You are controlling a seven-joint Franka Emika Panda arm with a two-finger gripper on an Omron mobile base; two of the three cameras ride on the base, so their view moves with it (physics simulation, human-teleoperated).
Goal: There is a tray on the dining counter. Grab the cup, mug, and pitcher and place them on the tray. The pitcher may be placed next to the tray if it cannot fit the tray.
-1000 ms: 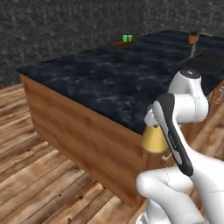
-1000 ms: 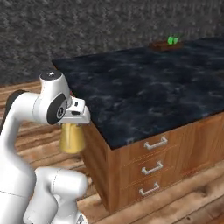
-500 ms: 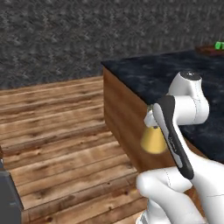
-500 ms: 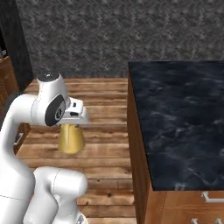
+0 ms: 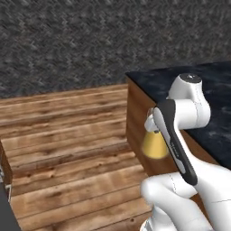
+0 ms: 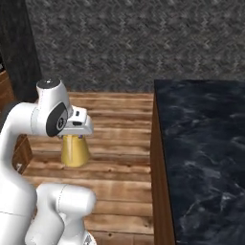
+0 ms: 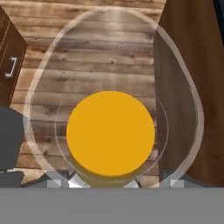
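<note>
The pitcher, clear glass with an orange-yellow cone-shaped lower body, hangs in the air under my gripper, which is shut on its rim. In the left base view the pitcher shows partly behind my forearm, below the gripper, in front of the counter's wooden side. The hand view looks straight down into the pitcher, past its clear rim to the orange bottom, with the floor beneath. The dining counter with its black veined top lies to the right of the pitcher, and its corner shows behind my arm. Tray, cup and mug are out of view.
Wooden plank floor spreads under and left of the pitcher. A dark grey herringbone wall closes the back. A brown drawer front with a metal handle stands at the left, and a tall dark unit rises at the far left.
The whole picture has swung: the base has moved, so the counter has slid to the right and more floor shows. The pitcher stays hanging in my gripper, unchanged against the arm.
</note>
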